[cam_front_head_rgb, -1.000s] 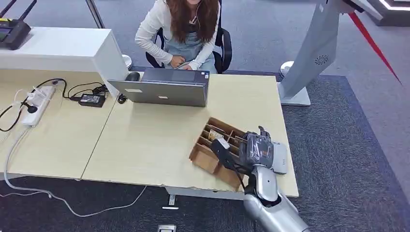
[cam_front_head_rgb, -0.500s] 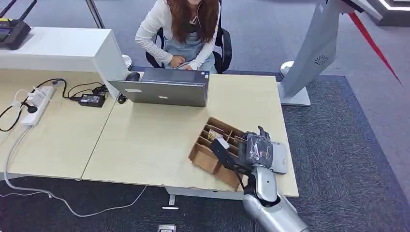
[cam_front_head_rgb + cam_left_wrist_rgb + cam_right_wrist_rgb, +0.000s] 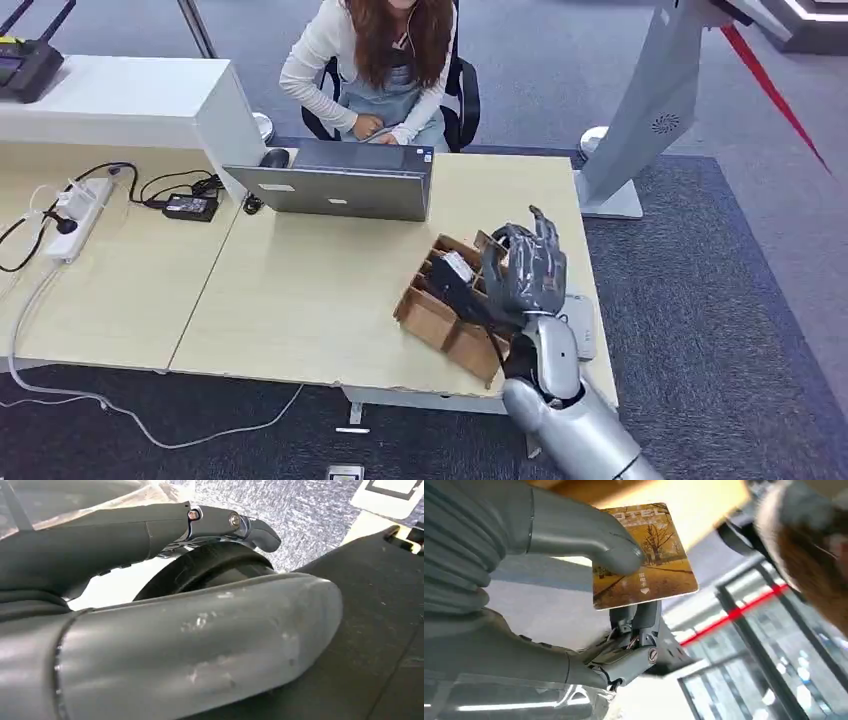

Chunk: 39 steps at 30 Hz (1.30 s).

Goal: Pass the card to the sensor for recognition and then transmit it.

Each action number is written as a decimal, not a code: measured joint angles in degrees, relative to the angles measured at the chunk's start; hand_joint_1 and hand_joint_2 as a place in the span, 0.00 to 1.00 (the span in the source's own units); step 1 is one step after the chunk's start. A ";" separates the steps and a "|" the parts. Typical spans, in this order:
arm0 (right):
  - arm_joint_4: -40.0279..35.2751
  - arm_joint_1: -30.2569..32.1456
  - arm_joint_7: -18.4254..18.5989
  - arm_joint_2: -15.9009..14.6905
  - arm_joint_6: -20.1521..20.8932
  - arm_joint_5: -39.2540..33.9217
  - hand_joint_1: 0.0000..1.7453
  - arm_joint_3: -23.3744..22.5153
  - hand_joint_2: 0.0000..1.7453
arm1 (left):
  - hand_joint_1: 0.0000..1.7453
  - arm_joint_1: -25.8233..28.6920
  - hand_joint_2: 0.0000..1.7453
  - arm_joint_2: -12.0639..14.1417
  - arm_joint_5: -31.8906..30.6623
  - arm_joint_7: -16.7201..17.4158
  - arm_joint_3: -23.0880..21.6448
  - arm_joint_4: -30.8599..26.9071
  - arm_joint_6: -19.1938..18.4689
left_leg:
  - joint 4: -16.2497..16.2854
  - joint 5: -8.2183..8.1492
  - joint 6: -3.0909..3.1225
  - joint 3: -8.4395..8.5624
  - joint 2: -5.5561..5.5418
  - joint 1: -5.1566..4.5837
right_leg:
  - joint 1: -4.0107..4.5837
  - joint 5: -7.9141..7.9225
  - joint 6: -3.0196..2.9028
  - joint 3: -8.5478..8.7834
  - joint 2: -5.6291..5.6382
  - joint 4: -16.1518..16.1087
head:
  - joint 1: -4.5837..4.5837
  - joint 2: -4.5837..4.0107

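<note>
From the head view: right hand (image 3: 525, 270) raised above the wooden divided box (image 3: 450, 305) near the right end of the light wooden table (image 3: 300, 290), fingers pointing up and away, with the thin edge of a card (image 3: 489, 248) just showing at its left side. Beside the box, partly behind the silver forearm, a flat grey sensor pad (image 3: 580, 325) lying on the tabletop close to the edge. Across the table, an open grey laptop (image 3: 340, 185) with a seated person (image 3: 370, 65) behind it; further left, a white power strip (image 3: 78, 215) and a black power adapter (image 3: 190, 206) with cables. Beyond the table's right end, a grey stand (image 3: 640, 120) on the dark carpet. From the left wrist view: left hand (image 3: 165, 630) close to the lens, a thick grey thumb in the foreground and a dark finger stretched out above it, nothing visible in its grasp; whether the fingers are spread or curled cannot be told from so close. From the right wrist view: right hand pinching the card (image 3: 644, 555), the grey thumb (image 3: 579, 535) pressed on its printed face, darker fingers (image 3: 634, 645) behind it; card golden-brown with a picture of trees and small white lettering, held clear of the box and tilted.
</note>
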 joint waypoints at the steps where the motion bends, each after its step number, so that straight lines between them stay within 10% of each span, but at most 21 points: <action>1: -0.85 -0.61 -0.48 -0.24 -0.11 -0.11 0.93 -0.02 1.00 | 0.00 0.01 0.00 -0.11 -0.15 0.00 -0.02 0.00 0.00 | 0.00 0.00 0.00 0.02 0.00 0.00 | 0.00 0.00 0.00 0.00 0.00 0.00 | 0.00 0.00; 24: -12.04 -9.74 -2.85 -0.37 1.22 0.96 0.99 0.54 1.00 | 0.00 -0.05 0.00 -0.72 -1.44 -1.42 -0.17 0.00 -1.35 | 0.00 0.00 0.00 -0.01 0.00 0.00 | 0.00 0.01 0.00 0.02 0.00 0.00 | 0.00 0.00; 39: -6.18 -20.29 -4.66 5.89 3.69 -2.78 1.00 2.01 1.00 | 0.00 -0.23 0.00 -0.72 -2.73 -2.25 -0.31 0.02 -2.49 | -0.01 0.01 0.00 -0.05 -0.03 0.00 | 0.01 0.00 0.00 0.01 -0.03 0.01 | 0.00 0.00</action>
